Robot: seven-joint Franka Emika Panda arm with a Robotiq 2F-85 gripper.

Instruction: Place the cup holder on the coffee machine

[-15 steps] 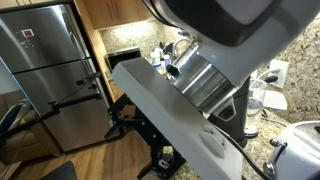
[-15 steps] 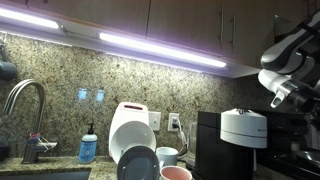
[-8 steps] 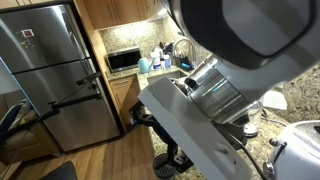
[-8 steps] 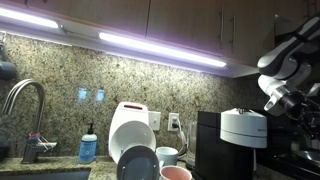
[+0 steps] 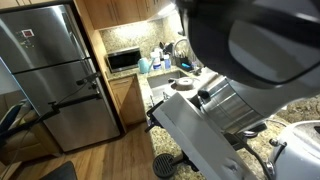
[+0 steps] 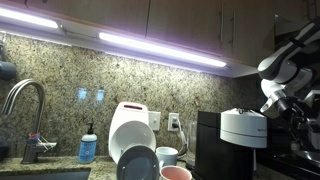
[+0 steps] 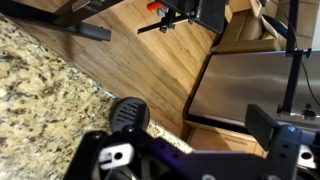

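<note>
The coffee machine (image 6: 243, 130) is a black box with a round silver-grey head, standing at the right of the counter. My gripper (image 6: 273, 100) hangs in the air just right of that head, at about its top. From the wrist, my gripper (image 7: 195, 135) is open with only floor and counter edge between its black fingers (image 7: 285, 140). A small round black ribbed thing (image 7: 128, 112) shows at the counter edge by the left finger. I cannot tell whether it is the cup holder.
A white-and-chrome rounded appliance (image 6: 130, 130), cups (image 6: 168, 155), a blue soap bottle (image 6: 88, 146) and a faucet (image 6: 30, 105) line the granite counter (image 7: 40, 85). The arm (image 5: 250, 70) fills an exterior view beside a steel fridge (image 5: 55, 75). Wood floor (image 7: 150, 55) lies below.
The arm has swung to the right across an exterior view, uncovering more of the kitchen. The gripper has shifted left and slightly down beside the machine's head. Its jaws stay open.
</note>
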